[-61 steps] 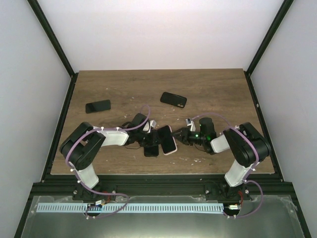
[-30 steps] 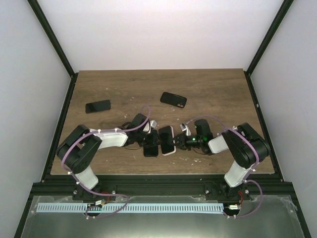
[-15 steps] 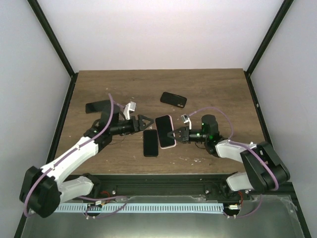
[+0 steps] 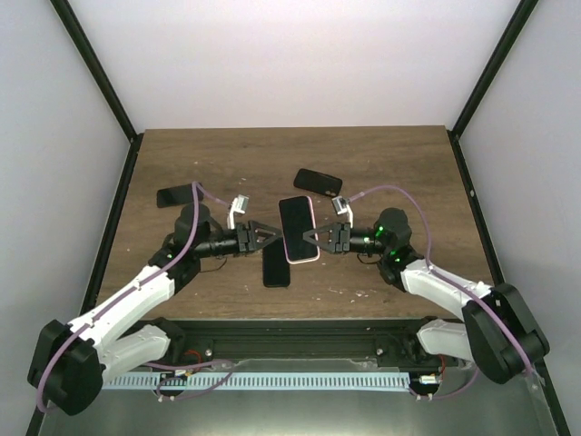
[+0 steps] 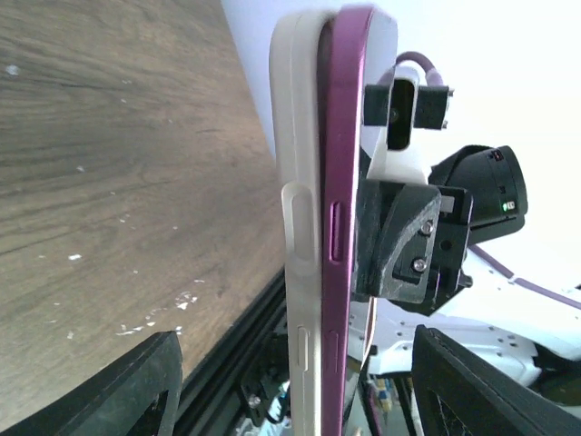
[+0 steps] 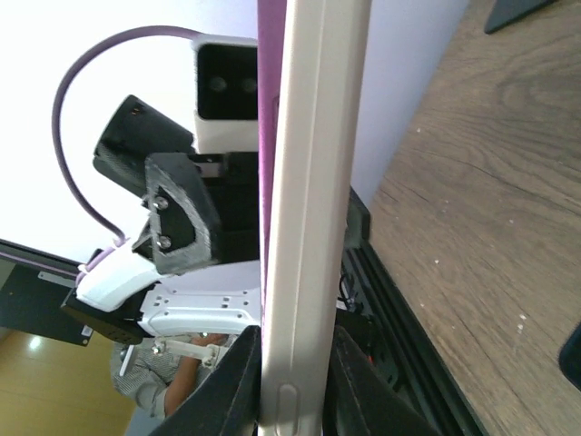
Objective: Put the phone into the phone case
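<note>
A purple phone [image 5: 343,227] lies flat against a white phone case [image 5: 295,227], and the pair is held in the air above the table. From above it shows a black screen with a pink rim [image 4: 297,229]. My right gripper [image 4: 317,238] is shut across the stack from the right, its fingers [image 6: 238,381] hugging the white case [image 6: 313,227]. My left gripper [image 4: 270,234] is open on the left side. Its fingers [image 5: 118,386] stand wide on either side of the stack's edge without touching it. Whether the phone sits fully inside the case I cannot tell.
Three black phones lie on the wooden table [image 4: 399,173]: one just under the held stack [image 4: 277,264], one at the back left [image 4: 179,194], one behind the right gripper [image 4: 318,182]. The table's near edge and black rail run below both arms.
The stack has risen off the table and moved toward the back. My left gripper has let go and opened. The right gripper has closed on the stack.
</note>
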You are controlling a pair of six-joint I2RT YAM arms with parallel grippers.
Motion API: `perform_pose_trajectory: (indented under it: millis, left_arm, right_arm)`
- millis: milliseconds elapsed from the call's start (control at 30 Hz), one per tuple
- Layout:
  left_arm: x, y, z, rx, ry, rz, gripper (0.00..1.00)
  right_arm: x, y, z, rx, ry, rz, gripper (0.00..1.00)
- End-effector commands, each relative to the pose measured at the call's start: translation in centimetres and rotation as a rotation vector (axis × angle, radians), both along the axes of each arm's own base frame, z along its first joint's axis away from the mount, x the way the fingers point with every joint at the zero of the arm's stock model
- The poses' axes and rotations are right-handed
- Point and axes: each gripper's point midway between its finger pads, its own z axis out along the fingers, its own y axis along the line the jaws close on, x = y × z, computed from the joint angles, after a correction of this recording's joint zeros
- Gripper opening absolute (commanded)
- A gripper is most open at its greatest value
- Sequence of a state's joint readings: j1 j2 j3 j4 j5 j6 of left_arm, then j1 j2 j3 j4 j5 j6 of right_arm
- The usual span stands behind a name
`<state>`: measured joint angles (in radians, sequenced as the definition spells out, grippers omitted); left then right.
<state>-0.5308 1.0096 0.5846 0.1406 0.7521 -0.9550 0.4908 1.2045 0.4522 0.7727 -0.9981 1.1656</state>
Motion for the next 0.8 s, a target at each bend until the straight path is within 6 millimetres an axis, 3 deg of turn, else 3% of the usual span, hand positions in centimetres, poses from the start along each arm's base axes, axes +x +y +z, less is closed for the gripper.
perform_pose_trajectory:
  millis: [0,167,467,667,767]
  left_arm:
    - [-1.4,-1.3,2.1,-0.086,-0.048,-0.087,0.7]
    - [-2.2,-2.7,2.3,-0.086,-0.055,-0.136,0.62]
    - [-1.9,-2.9,1.8,-0.075,-0.052,-0.129,0.27]
    - [-1.6,-2.6,1.2,-0.014,-0.073,-0.117,0.12]
    - [-1.4,-2.3,1.1,0.021,-0.091,-0.095,0.06]
  right_arm:
    - [0.0,0.2,5.1,0.09,-0.124,-0.016,0.17]
    - [0.2,0.6,5.4,0.097,-0.116,-0.022,0.17]
    - [0.0,0.8,4.8,0.098,-0.096,-0.008,0.18]
    - [-0.2,0.9,3.8,0.08,-0.079,0.004,0.3]
    - [-0.1,0.9,3.4,0.074,-0.07,-0.006,0.31]
